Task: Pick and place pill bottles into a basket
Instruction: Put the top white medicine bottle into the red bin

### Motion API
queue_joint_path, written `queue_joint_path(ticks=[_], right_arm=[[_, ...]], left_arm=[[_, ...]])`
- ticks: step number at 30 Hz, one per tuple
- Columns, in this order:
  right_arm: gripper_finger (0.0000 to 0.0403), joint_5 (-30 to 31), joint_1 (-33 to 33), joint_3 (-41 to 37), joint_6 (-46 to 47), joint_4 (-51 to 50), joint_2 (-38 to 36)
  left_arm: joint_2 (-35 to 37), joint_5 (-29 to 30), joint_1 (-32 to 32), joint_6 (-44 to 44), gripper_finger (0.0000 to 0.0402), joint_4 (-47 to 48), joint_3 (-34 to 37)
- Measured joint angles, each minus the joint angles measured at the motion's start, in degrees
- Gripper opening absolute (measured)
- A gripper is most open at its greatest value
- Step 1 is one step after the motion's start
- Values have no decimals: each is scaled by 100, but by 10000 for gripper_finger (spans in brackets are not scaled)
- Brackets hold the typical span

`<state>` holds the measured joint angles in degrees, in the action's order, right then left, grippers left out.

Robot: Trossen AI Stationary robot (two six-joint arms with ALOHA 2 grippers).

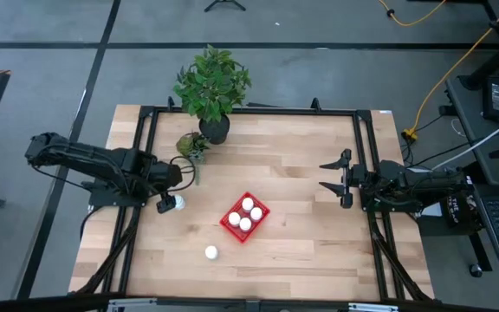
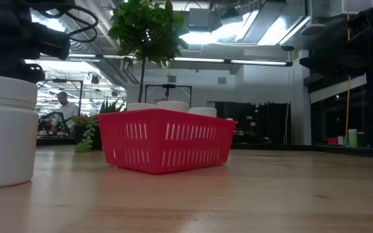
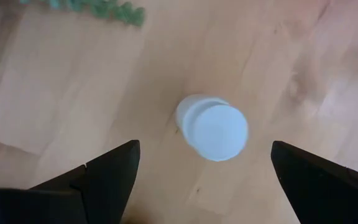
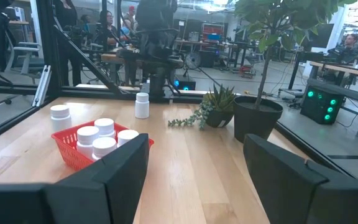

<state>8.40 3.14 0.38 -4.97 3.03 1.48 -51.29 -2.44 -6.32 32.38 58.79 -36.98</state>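
Note:
The red basket (image 1: 244,217) stands mid-table and holds several white pill bottles (image 1: 248,204); it also shows in the low view (image 2: 167,139) and the right wrist view (image 4: 73,149). One bottle (image 1: 210,252) stands loose near the table's front edge, large at the low view's left (image 2: 5,129). Another bottle (image 1: 178,203) stands upright on the table left of the basket. My left gripper (image 3: 204,171) is open above it, fingers pointing down, the cap (image 3: 215,130) showing between and ahead of the fingertips, untouched. My right gripper (image 1: 334,174) is open and empty at the table's right side.
A leafy plant in a dark pot (image 1: 213,128) stands at the table's far edge, with a small succulent (image 1: 192,145) just in front of it, close to my left arm. A black frame (image 1: 358,139) runs around the table. Bare wood lies between the basket and my right gripper.

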Motion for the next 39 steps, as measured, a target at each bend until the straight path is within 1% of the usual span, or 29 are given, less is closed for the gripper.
queue_joint_path(ticks=[11,20,30,33,39], right_arm=[[264,0,0,0,0,0,0],[264,-1,0,0,0,0,0],[264,0,-2,0,-1,0,0],[264,0,-2,0,-1,0,0],[264,0,-2,0,-2,0,0]], left_arm=[[-33,49,-375,439,354,-272,1],[-389,75,-526,354,354,-498,1],[-810,159,-528,184,354,-531,1],[-889,184,-528,135,354,-688,8],[-905,140,-528,90,354,-1132,352]])
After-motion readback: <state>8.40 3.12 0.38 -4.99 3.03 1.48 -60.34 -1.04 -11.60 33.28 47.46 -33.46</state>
